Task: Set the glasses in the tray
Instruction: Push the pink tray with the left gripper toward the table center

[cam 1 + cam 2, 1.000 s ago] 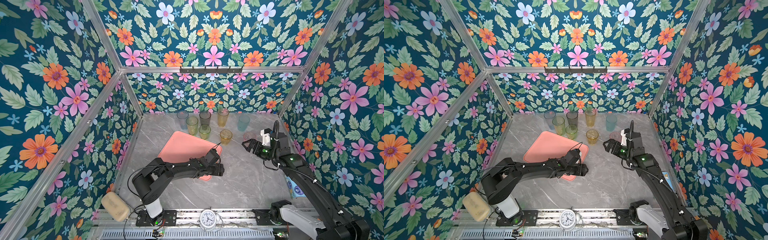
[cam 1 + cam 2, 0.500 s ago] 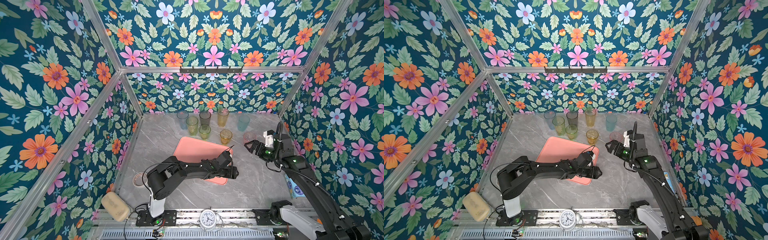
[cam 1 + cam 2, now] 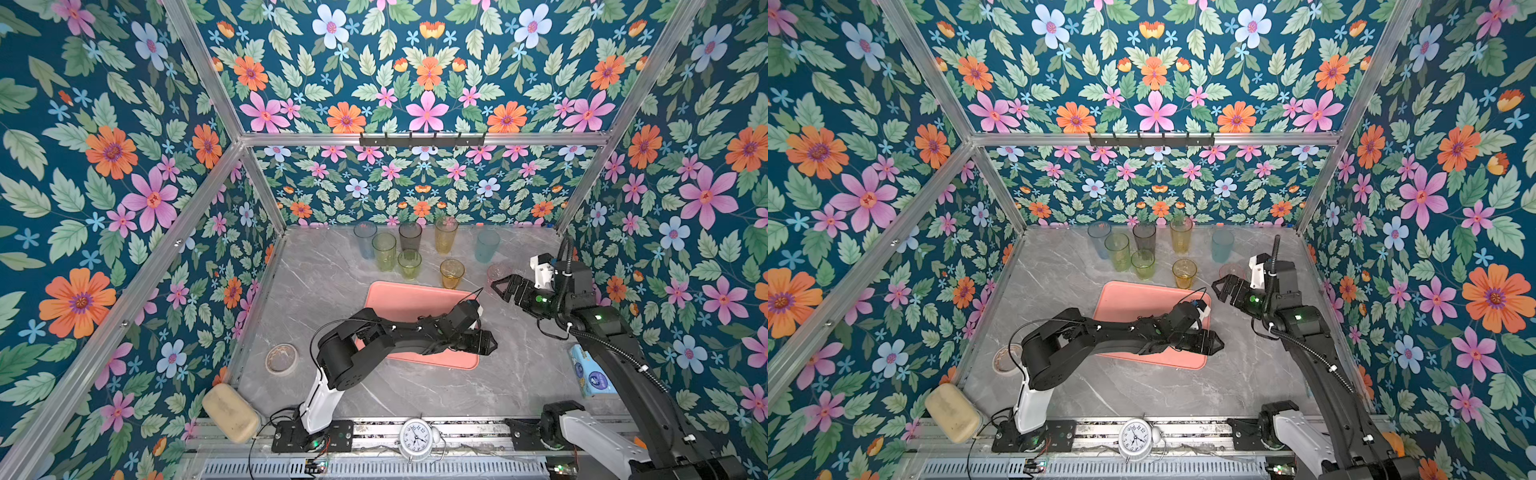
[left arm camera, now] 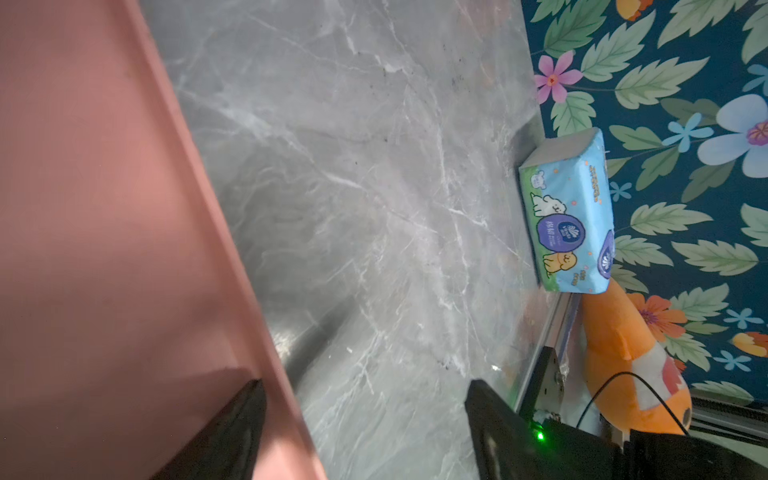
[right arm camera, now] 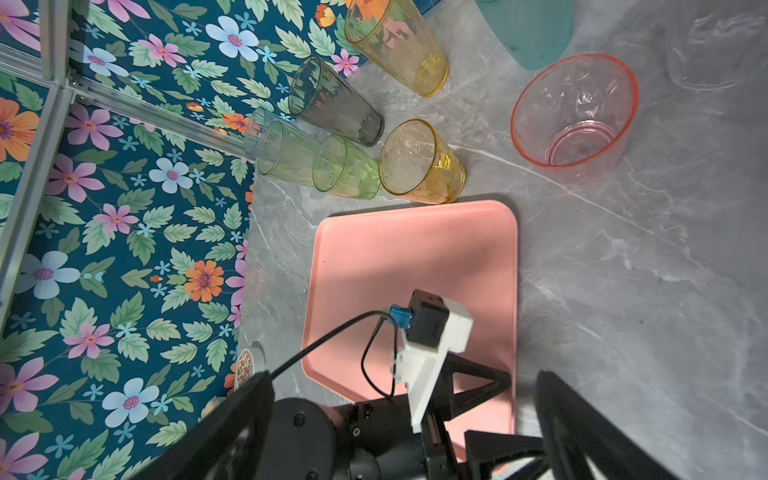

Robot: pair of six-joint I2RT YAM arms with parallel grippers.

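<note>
Straddling the raised rim of the tray (image 4: 104, 208), the left gripper (image 4: 363, 390) lies low at the tray's corner with its jaws spread well apart and nothing clamped between them. In the left wrist view one finger (image 4: 232, 432) sits over the pink floor and the other over the marble tabletop (image 4: 374, 187), with the rim running through the gap. That pose reads as a hook on the edge, a way to steer the tray rather than lift it. Whether the inner finger actually presses on the tray I cannot tell. Most of the tray lies behind this gripper, under its own forearm, so part of the floor is covered. Ahead of its fingertips there is only bare marble and a tissue pack (image 4: 567, 216) against the wall.

The right gripper (image 3: 500, 291) hangs above the table, empty, its jaws at full spread. I take this as readiness for a wide tapered rim. The short pink glass (image 3: 498, 272) stands just to one side of its fingertips and looks like the likeliest first pick. The tray's bare floor lies straight ahead of the jaws, so a carry would be short.

The other glasses (image 3: 410, 237) stand upright in a cluster farther out beyond the tray, none of them inside it. The short amber glass (image 5: 419, 162) stands just beside the tray's far edge.
</note>
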